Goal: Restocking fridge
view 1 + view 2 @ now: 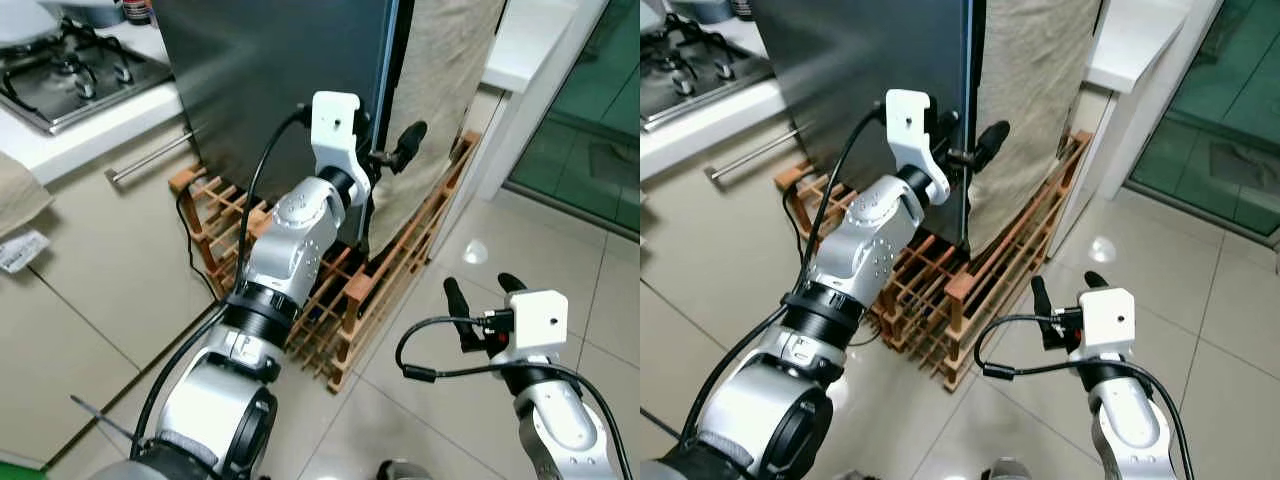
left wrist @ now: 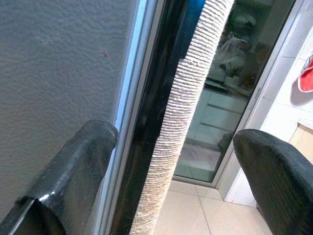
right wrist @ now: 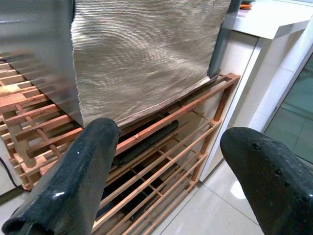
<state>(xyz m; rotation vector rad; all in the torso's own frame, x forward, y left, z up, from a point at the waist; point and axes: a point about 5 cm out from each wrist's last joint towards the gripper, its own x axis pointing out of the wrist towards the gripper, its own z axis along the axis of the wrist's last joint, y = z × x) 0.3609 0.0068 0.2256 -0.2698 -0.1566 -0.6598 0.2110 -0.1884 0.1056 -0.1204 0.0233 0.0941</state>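
Observation:
The dark grey fridge (image 1: 270,80) stands on a wooden slatted rack (image 1: 350,290), and a beige ribbed towel (image 1: 440,100) hangs down its right side. My left gripper (image 1: 390,152) is raised to the fridge's door edge and is open. In the left wrist view its fingers (image 2: 73,171) straddle the dark edge and the towel's edge (image 2: 181,122), gripping nothing. My right gripper (image 1: 480,290) hovers low over the floor tiles to the right of the rack, open and empty. It faces the towel (image 3: 146,54) and the rack (image 3: 161,142).
A gas hob (image 1: 70,70) sits on the white counter at the left, with a drawer handle (image 1: 150,158) below. A white counter (image 1: 530,50) and a glass door (image 1: 590,120) are at the right. A black cable (image 1: 195,240) runs down by the rack.

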